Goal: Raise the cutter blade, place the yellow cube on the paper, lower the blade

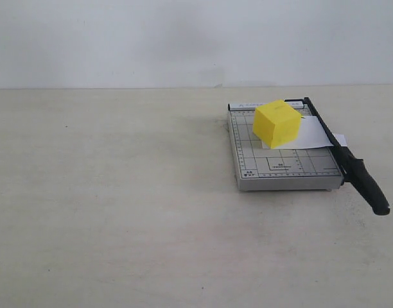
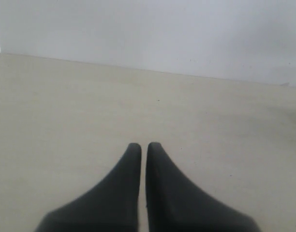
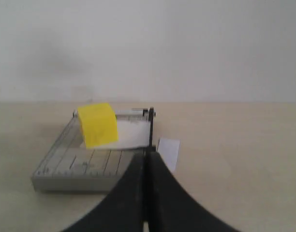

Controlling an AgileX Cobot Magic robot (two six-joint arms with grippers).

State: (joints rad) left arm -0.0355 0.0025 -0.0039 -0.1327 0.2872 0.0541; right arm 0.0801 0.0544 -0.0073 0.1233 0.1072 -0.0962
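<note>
My left claw (image 2: 143,147) and right claw (image 3: 147,155) are both pinched shut on nothing. The yellow cube (image 1: 277,123) sits on the paper (image 1: 317,135), blade (image 1: 350,163) down beside it (job looks done). My risk: swinging the right claw low and knocking the cube off
</note>
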